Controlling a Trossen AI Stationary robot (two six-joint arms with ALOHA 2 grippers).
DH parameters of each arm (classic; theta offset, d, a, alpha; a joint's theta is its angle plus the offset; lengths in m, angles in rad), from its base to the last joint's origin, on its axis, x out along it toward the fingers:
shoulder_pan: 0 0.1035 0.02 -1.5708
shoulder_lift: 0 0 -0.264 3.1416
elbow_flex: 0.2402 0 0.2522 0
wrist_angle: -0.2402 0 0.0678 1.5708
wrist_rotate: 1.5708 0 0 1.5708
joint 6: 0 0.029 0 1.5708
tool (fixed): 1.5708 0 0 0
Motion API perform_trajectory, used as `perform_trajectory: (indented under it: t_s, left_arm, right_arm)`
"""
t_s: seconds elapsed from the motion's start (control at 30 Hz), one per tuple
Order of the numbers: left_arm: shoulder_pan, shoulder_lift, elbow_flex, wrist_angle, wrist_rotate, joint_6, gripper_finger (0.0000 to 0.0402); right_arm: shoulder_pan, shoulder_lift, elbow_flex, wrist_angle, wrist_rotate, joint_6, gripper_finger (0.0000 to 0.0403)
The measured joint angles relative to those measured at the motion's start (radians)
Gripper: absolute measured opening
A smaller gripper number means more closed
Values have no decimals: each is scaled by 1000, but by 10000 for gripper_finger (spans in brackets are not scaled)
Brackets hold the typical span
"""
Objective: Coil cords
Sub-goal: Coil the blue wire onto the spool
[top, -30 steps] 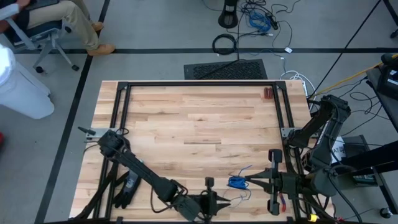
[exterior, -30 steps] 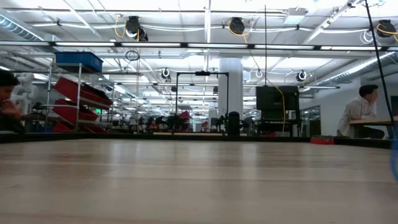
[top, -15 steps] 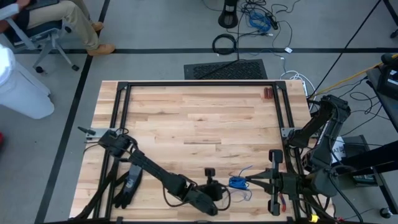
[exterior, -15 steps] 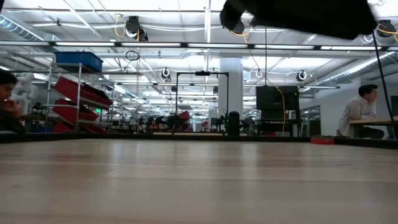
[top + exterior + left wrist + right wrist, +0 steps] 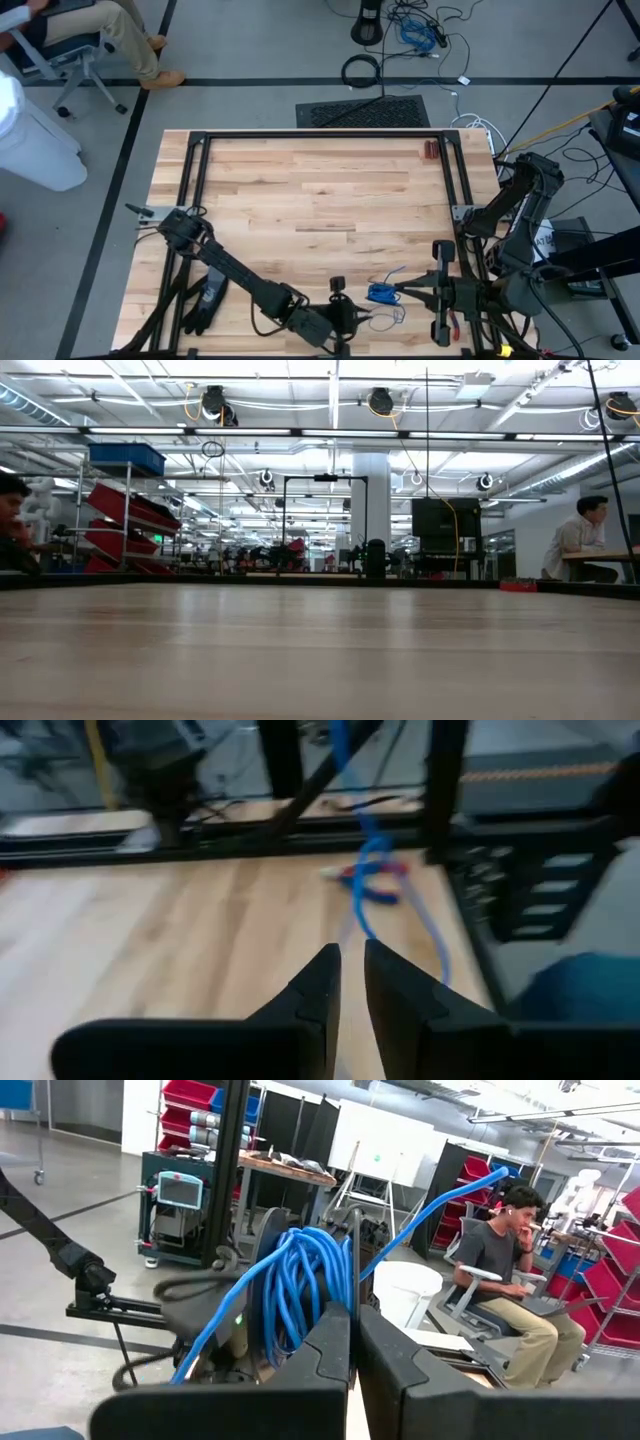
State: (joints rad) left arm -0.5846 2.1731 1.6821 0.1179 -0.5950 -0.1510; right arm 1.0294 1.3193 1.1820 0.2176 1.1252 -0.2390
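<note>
While both arms reach in from the side edges of the tabletop, conditions read as follows, left to right.

Black glove: lies on the tabletop near the left front corner, beside the left arm's forearm link.

Left arm: runs diagonally from its base at the left edge toward the front centre of the tabletop.

Left end effector: sits low at the front edge, pointing toward the right arm. In the left wrist view the left end effector shows its two dark fingers nearly together, with only a narrow slit between them. A thin strand of wire appears to run from this point toward the bundle in the high view; whether the fingers pinch it cannot be told.

Cords: a small blue bundle with thin tails, just right of the left end effector. The left wrist view shows the cords blurred, a blue line trailing across the wood toward the black frame.

Right end effector: held level at the front right, tip at the bundle. In the right wrist view the right end effector is clamped shut on the cords, whose blue loops bunch against the fingertips.

Person: seated in the room beyond, seen in the right wrist view.

Low view: shows bare wood and the room only; neither arm appears.
</note>
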Motion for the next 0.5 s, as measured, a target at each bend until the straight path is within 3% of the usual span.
perform_trajectory:
  t_s: [0.5]
  left_arm:
    - [15, 9, -1, 18, 19, -52, 57]
  right_arm:
    - [0, 0, 0, 0, 0, 1, 0]
